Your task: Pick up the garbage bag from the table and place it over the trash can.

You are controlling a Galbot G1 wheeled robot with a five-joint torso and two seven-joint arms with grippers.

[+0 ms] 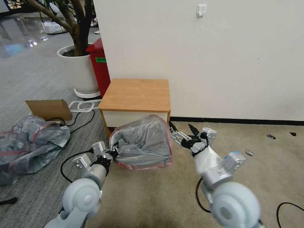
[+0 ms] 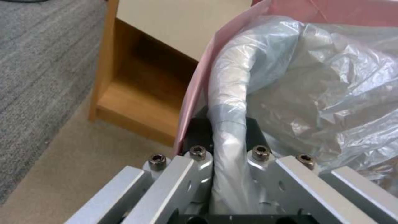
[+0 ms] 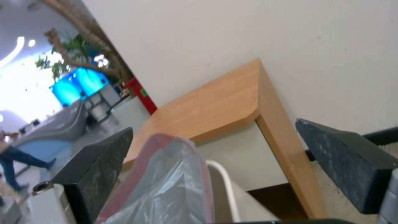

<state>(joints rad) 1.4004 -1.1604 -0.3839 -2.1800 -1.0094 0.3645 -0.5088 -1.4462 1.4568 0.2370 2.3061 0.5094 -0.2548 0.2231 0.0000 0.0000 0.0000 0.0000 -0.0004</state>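
Left gripper (image 1: 111, 154) clamps the garbage bag (image 1: 144, 142) film at the trash can's (image 3: 224, 186) left rim; right gripper (image 1: 184, 132) jaws apart, empty, beside the can's right corner. Bag is draped over the can, in front of the table (image 1: 136, 94). Judgement: tug the band down evenly; don't tear.
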